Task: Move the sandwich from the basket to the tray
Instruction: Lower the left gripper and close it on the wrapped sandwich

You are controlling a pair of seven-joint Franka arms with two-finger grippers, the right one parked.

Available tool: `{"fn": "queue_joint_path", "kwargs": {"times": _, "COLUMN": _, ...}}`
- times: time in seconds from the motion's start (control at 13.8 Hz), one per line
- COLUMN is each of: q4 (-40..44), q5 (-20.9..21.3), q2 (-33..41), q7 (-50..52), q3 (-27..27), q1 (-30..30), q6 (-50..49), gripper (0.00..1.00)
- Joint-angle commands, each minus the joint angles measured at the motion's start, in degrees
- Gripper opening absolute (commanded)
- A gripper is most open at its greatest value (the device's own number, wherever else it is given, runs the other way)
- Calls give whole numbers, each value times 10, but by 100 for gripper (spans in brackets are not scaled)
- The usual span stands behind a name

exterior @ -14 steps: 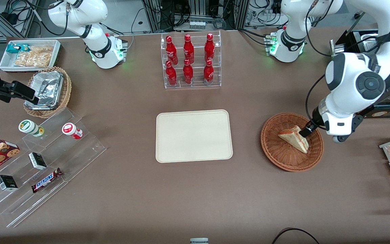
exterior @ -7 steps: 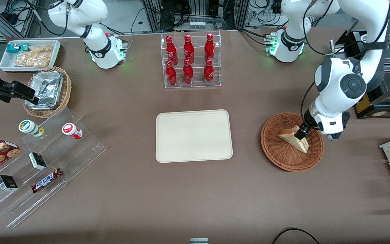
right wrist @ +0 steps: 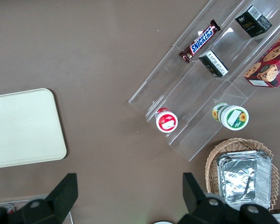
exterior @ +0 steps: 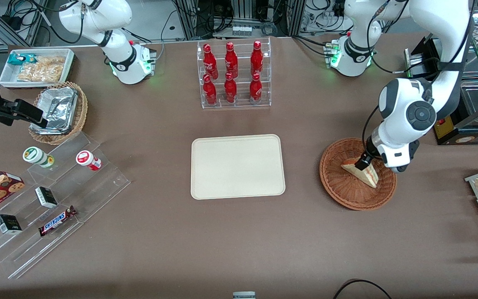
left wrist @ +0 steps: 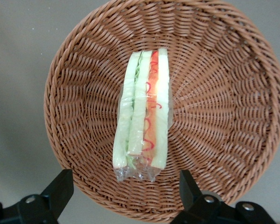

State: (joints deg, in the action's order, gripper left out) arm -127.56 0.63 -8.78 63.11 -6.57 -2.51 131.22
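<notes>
Here the wrapped sandwich [left wrist: 143,116] is shown lying in the reddish-brown wicker basket [left wrist: 233,84], its long axis pointing toward the left arm's gripper [left wrist: 126,196]. The gripper is held just above it, fingers [left wrist: 60,189] spread wide and empty, one to each side of the wedge's nearer end. The cream tray [exterior: 237,166] lies well apart, toward the parked arm's end.
</notes>
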Motion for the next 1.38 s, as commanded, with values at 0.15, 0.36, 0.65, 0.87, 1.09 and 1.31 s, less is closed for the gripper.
{"fn": "queue_joint_path", "kwargs": {"times": 0.15, "q4": -9, "q5": 0, "q2": -16, "q7": 11, "q3": 3, "q1": 0, "q6": 39, "gripper": 100}}
{"fn": "queue_joint_path", "kwargs": {"times": 0.36, "q4": -9, "q5": 0, "q2": -47, "q7": 10, "q3": 4, "q1": 1, "q6": 81, "gripper": 100}}
{"fn": "queue_joint_path", "kwargs": {"times": 0.65, "q4": -4, "q5": 0, "q2": -72, "q7": 4, "q3": 13, "q1": 1, "q6": 112, "gripper": 94}}
{"fn": "queue_joint_path", "kwargs": {"times": 0.87, "q4": -3, "q5": 1, "q2": -71, "q7": 0, "q3": 14, "q1": 1, "q6": 112, "gripper": 13}}
{"fn": "queue_joint_path", "kwargs": {"times": 1.09, "q4": 1, "q5": 1, "q2": -38, "q7": -14, "q3": 14, "q1": 1, "q6": 86, "gripper": 8}}
{"fn": "queue_joint_path", "kwargs": {"times": 1.31, "q4": 71, "q5": 3, "q2": 3, "q7": -25, "q3": 9, "q1": -6, "q6": -65, "gripper": 7}}
